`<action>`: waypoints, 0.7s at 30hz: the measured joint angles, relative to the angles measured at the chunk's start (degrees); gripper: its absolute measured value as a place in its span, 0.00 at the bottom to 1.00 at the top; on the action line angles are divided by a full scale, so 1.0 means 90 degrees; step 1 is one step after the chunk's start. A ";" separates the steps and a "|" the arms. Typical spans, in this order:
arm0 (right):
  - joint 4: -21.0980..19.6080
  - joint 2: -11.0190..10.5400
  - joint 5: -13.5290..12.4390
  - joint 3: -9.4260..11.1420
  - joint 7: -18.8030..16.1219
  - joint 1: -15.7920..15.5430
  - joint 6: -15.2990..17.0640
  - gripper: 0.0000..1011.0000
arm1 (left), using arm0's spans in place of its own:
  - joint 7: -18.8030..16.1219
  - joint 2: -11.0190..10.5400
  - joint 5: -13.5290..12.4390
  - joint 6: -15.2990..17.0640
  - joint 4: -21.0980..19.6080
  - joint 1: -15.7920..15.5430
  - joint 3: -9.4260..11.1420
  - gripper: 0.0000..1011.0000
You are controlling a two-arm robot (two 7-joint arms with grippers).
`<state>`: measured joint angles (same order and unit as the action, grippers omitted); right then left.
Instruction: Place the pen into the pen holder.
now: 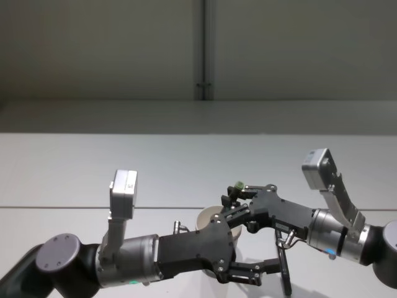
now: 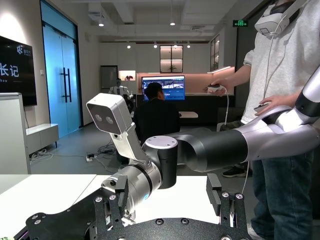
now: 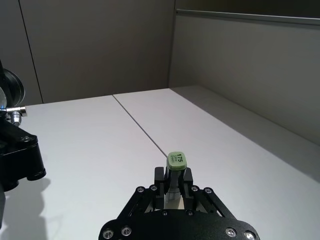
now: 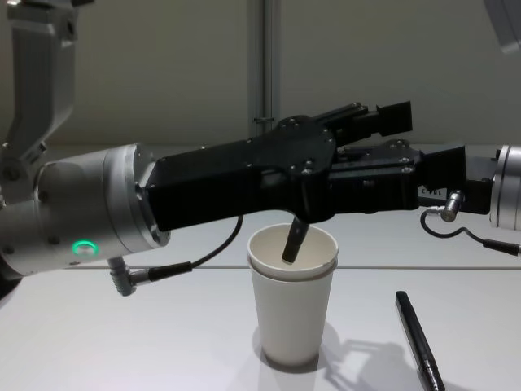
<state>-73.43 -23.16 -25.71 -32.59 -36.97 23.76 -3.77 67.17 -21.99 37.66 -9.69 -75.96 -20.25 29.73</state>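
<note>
One pen (image 3: 176, 160) (green-capped), clamped in right gripper (image 3: 174, 177), tip inside pen holder (image 4: 289, 318)

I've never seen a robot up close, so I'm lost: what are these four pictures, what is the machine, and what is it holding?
It is a two-armed robot; each arm ends in a pincer. One picture looks down from its head, one across the table from its chest, and one comes from each wrist. The right pincer grips a green-ended pen, its tip dipping into the paper cup. The left pincer is open, close by the cup. A second pen lies on the table.
</note>
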 joint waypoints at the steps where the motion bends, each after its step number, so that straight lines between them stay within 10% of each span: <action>1: -0.0004 0.0000 0.0013 0.0000 0.0006 0.0000 0.0007 0.20 | 0.0000 0.0000 0.0000 0.0000 0.0000 0.0000 0.0000 0.99; 21: 0.0148 0.0071 0.0192 -0.0003 -0.0030 -0.0016 0.0050 0.20 | 0.0000 0.0000 0.0000 0.0000 0.0000 0.0000 0.0000 0.99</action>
<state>-72.10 -22.52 -23.98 -32.62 -37.24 23.62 -3.31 67.17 -21.99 37.66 -9.69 -75.96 -20.25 29.73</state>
